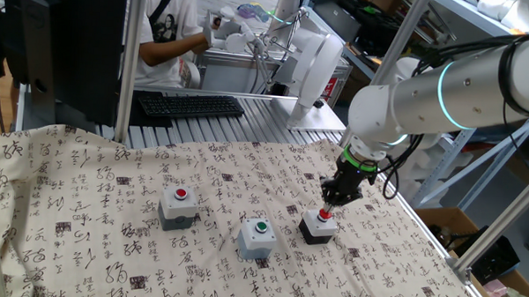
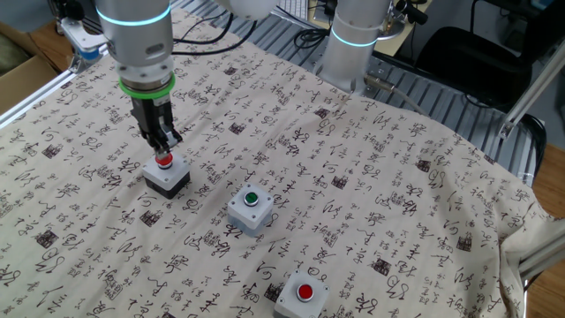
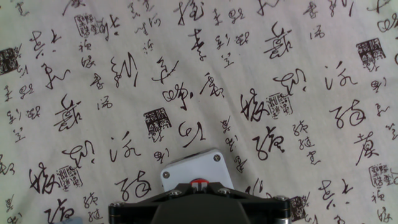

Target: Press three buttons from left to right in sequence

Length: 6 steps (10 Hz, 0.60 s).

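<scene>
Buttons, three of them, sit in a loose row on the cloth (image 1: pixel 87 186) that we see printed all over with black brush characters and spread across the table. In one fixed view the grey box with the red cap (image 1: pixel 179 206) lies at the left, the grey box with the green cap (image 1: pixel 259 237) sits in the middle and a little nearer the camera, and the black box with the red cap (image 1: pixel 318 226) stands at the right. The other fixed view looks from the opposite side, so we find the black box (image 2: pixel 166 175) at the left, the green-capped box (image 2: pixel 248 209) in the middle and the red-capped grey box (image 2: pixel 301 298) at the bottom edge. The boxes stand well apart from one another.

We see the gripper (image 1: pixel 328 206) pointing straight down over the black box, its tips right at the red cap in both fixed views (image 2: pixel 161 155). Whether the tips touch the cap or hang just above it we cannot tell, but the fingers are pressed together.

From the hand view we look down on the white top plate of a box (image 3: pixel 186 169) with a small red cap (image 3: pixel 199 185) showing just at the dark edge of the gripper body, patterned cloth all around.

Behind the table we notice a black keyboard (image 1: pixel 190 104) and a person in a white shirt (image 1: pixel 167 30).
</scene>
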Each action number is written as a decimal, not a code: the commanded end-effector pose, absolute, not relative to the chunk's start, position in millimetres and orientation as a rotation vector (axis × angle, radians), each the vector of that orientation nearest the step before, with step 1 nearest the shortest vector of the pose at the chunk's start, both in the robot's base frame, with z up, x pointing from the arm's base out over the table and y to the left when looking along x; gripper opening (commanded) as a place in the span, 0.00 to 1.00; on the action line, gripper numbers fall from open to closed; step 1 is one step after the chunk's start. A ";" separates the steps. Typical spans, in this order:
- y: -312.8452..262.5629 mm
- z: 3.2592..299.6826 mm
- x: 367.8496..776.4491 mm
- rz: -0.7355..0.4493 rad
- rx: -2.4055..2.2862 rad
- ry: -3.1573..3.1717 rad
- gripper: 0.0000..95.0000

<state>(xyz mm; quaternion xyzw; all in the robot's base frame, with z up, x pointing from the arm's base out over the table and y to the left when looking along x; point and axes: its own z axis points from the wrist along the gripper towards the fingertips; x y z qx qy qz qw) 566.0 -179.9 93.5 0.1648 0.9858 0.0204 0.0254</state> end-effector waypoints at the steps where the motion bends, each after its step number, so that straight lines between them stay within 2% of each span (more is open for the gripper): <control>1: -180.4 84.1 565.6 0.054 0.508 3.050 0.00; 6: -179.0 110.1 562.5 0.039 0.510 3.052 0.00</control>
